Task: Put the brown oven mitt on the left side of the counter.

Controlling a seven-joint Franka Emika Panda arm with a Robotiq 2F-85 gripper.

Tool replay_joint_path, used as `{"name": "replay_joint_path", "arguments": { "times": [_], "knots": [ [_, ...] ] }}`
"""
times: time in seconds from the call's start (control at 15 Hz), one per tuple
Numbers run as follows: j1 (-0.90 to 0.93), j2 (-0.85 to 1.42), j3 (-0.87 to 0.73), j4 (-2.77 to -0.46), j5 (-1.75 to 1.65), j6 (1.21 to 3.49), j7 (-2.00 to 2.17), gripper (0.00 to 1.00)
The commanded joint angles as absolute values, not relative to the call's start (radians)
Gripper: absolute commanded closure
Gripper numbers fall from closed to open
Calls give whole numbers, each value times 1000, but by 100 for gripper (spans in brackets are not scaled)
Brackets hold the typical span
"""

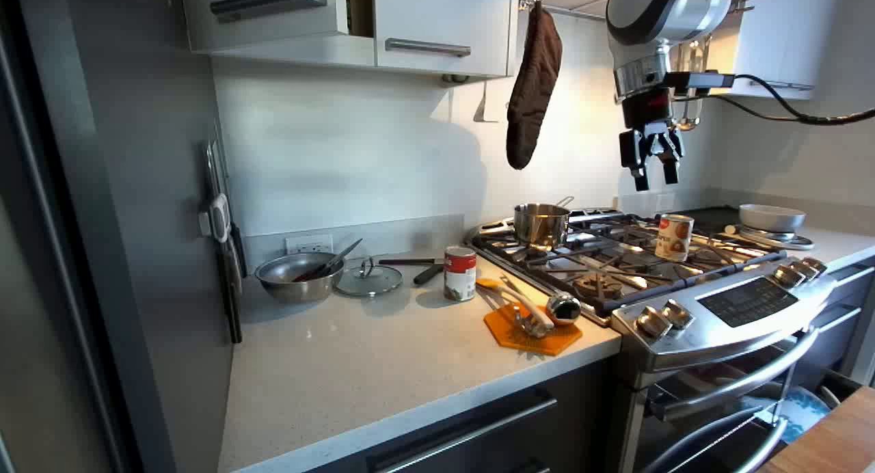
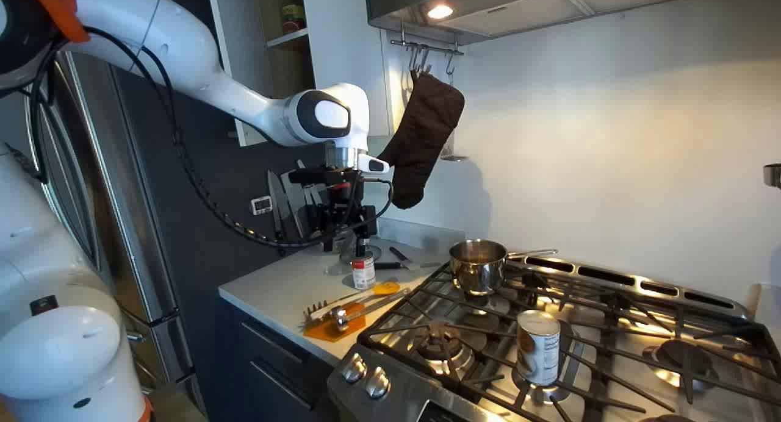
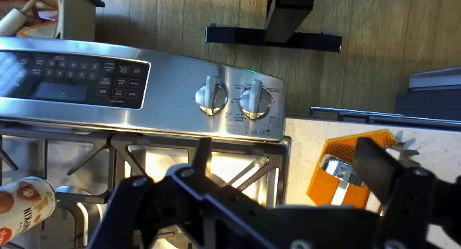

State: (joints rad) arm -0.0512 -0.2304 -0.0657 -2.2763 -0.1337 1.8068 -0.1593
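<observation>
The brown oven mitt (image 1: 535,90) hangs by one end from a hook rail below the range hood, against the back wall. It also hangs in an exterior view (image 2: 427,129), partly behind the arm, and is out of the wrist view. The pale counter (image 1: 328,370) lies left of the stove; it also shows in an exterior view (image 2: 274,288) and in the wrist view (image 3: 300,144). My gripper (image 1: 656,178) points down above the stove, apart from the mitt and lower than its top. Its fingers are spread and empty, as the wrist view (image 3: 286,148) shows.
A steel pot (image 1: 540,225) and a pumpkin can (image 1: 674,238) stand on the stove (image 2: 439,343). On the counter are a metal bowl (image 1: 290,288), a glass lid (image 1: 376,281), a red-and-white can (image 1: 459,273), knives, and an orange trivet (image 1: 502,331) with utensils. Upper cabinets (image 1: 437,22) hang beside the mitt.
</observation>
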Motion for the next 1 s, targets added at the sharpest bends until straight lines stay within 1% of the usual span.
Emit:
{"name": "replay_joint_path", "arguments": {
  "times": [0.0,0.67,0.93],
  "knots": [
    [-50,-230,-67,-2275,-134,1805,-159,0],
    [-50,-230,-67,-2275,-134,1805,-159,0],
    [-52,-313,-54,-2272,-155,1950,-93,0]
  ]
}}
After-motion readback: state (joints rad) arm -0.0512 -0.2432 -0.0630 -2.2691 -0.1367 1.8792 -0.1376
